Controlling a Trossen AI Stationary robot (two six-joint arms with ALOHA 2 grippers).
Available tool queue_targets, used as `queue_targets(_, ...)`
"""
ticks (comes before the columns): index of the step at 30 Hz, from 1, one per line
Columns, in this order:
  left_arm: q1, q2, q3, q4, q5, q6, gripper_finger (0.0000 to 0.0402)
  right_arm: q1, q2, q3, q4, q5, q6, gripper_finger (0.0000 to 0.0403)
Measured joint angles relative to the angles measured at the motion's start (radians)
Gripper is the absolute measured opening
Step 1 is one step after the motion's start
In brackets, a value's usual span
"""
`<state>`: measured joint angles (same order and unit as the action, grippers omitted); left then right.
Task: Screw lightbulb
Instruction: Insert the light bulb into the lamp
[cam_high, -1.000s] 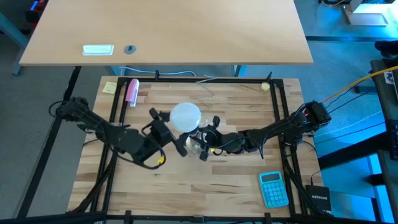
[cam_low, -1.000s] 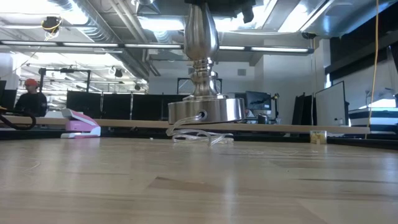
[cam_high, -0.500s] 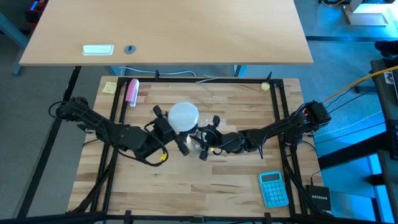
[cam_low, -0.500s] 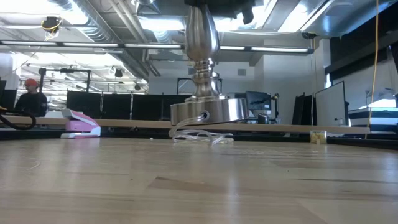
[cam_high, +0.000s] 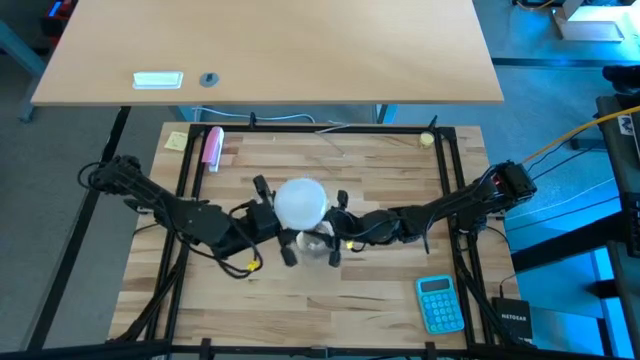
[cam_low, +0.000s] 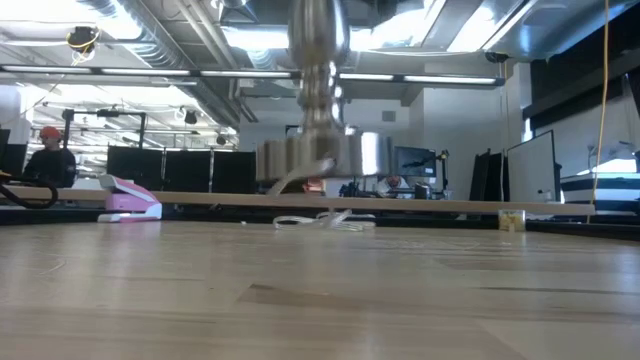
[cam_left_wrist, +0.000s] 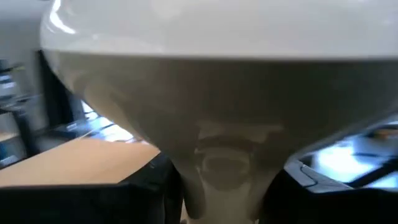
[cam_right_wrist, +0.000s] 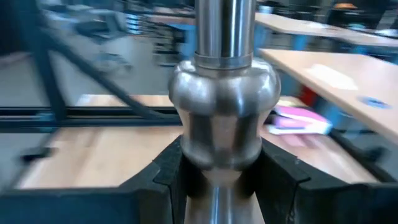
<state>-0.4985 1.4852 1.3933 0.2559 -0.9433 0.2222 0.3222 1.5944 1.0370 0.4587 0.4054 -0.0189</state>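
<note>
The white lightbulb (cam_high: 300, 202) stands globe-up over the silver lamp stand (cam_low: 318, 150); where they join is hidden. My left gripper (cam_high: 280, 222) comes from the table's left and is shut on the bulb, which fills the left wrist view (cam_left_wrist: 217, 74). From the right, my right gripper (cam_high: 330, 230) is shut on the stand's stem. The stand's round base (cam_low: 320, 157) hangs above the table. Its clear cord (cam_low: 322, 219) trails down onto the wood. My left gripper pinches the bulb's narrow neck (cam_left_wrist: 224, 168), just under the globe, between its two fingers (cam_left_wrist: 146, 196). The fingers lie level, coming from the table's left. The bulb stands upright, globe up. My right gripper pinches the stand's stem just below its rounded bulge (cam_right_wrist: 221, 124), one finger (cam_right_wrist: 168, 180) on either side. The fingers come level from the table's right. The stand is upright, its base lifted clear of the table.
A blue calculator (cam_high: 440, 303) lies at the near right. A pink object (cam_high: 212, 147) and a yellow note (cam_high: 176, 140) lie at the far left. Black frame rails (cam_high: 450, 170) border the wooden top. A person (cam_low: 48, 155) sits in the room beyond.
My left gripper has shut on the bulb's neck. The lamp stand, already held clear of the table, has risen a little; only its cord stays down. Both grippers, bulb and stand have shifted a little toward the table's near edge.
</note>
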Motion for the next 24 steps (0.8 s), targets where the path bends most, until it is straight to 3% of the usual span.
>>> queue_targets(4, -0.005, -0.016, 0.001, -0.069, 0.15, -0.031, 0.0144, 0.017, -0.022, -0.001, -0.012, -0.147, -0.062, 0.0138)
queue_targets(10, 0.045, -0.039, 0.001, -0.164, 0.474, -0.04, 0.0144, 0.022, -0.03, -0.002, -0.033, -0.304, -0.082, 0.0138)
queue_targets(17, 0.173, -0.043, -0.001, -0.255, 1.069, 0.099, 0.0143, 0.024, -0.03, -0.002, -0.078, -0.381, -0.125, 0.0138)
queue_targets(20, 0.239, -0.041, -0.002, -0.271, 1.272, 0.088, 0.0143, 0.025, -0.03, -0.002, -0.107, -0.4, -0.119, 0.0138)
queue_targets(22, 0.273, -0.041, -0.003, -0.287, 1.336, 0.068, 0.0143, 0.024, -0.03, -0.002, -0.126, -0.397, -0.106, 0.0138)
queue_targets(24, 0.284, -0.041, -0.003, -0.286, 1.325, 0.051, 0.0143, 0.024, -0.031, -0.002, -0.126, -0.373, -0.11, 0.0138)
